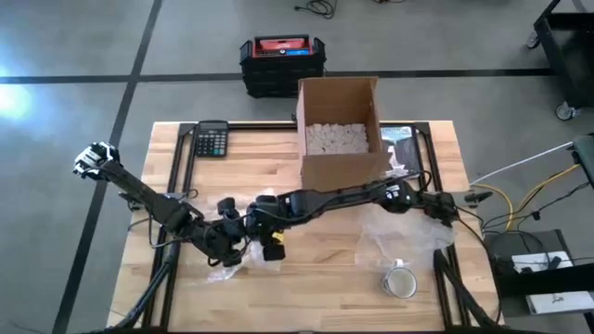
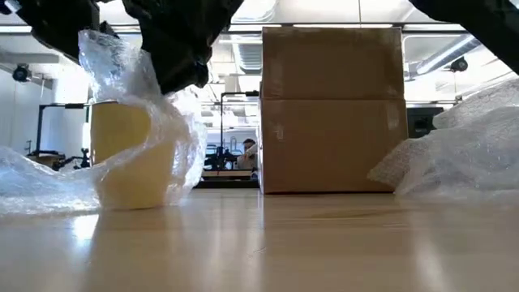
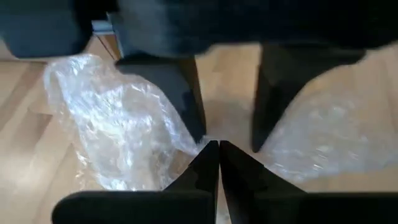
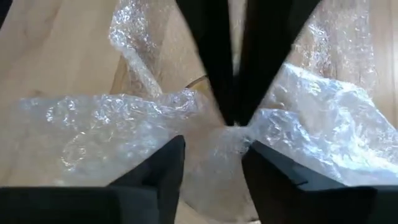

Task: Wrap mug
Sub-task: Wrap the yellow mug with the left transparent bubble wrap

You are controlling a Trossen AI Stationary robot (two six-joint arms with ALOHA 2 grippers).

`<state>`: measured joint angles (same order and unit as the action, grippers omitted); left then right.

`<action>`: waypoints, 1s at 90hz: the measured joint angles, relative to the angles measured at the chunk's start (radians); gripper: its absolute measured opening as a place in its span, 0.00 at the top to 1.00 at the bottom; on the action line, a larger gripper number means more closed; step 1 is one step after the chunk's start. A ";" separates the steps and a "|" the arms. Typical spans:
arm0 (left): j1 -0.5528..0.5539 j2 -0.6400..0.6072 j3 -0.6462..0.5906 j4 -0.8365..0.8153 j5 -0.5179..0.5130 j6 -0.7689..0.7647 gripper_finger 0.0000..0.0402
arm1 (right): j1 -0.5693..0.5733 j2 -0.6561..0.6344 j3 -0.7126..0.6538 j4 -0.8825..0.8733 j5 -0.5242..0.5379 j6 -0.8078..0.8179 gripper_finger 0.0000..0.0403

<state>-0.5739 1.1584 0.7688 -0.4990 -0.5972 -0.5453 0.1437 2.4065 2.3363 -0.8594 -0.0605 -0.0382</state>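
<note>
- Mug, pale yellow, stands upright on the tabletop in the low view, partly swathed in clear bubble wrap that rises over its side and trails onto the wood.
- From above it sits at the tabletop's front left, mostly hidden under the two meeting arms.
- Left end effector has its fingers pressed together, tips touching, pinching a bit of the wrap right at the other arm's fingers.
- Right end effector has its fingers apart, with a bunched fold of wrap lying between them; whether they touch it I cannot tell.
- Both end effectors hang just above and beside the mug, at its upper edge.
- Cardboard box stands well behind; a second loose sheet and a white mug lie to the right.
</note>
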 joint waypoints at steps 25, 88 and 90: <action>0.000 0.039 -0.076 0.131 -0.048 0.016 1.00 | 0.000 0.000 -0.002 -0.007 0.000 -0.004 0.57; 0.002 0.061 -0.145 0.184 -0.008 -0.013 1.00 | -0.007 -0.083 0.019 0.005 0.009 -0.037 0.67; 0.002 0.061 -0.144 0.184 -0.007 -0.013 1.00 | -0.007 -0.082 0.019 0.005 0.009 -0.033 0.67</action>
<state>-0.5724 1.2190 0.6243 -0.3145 -0.6046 -0.5583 0.1368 2.3245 2.3550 -0.8543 -0.0513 -0.0711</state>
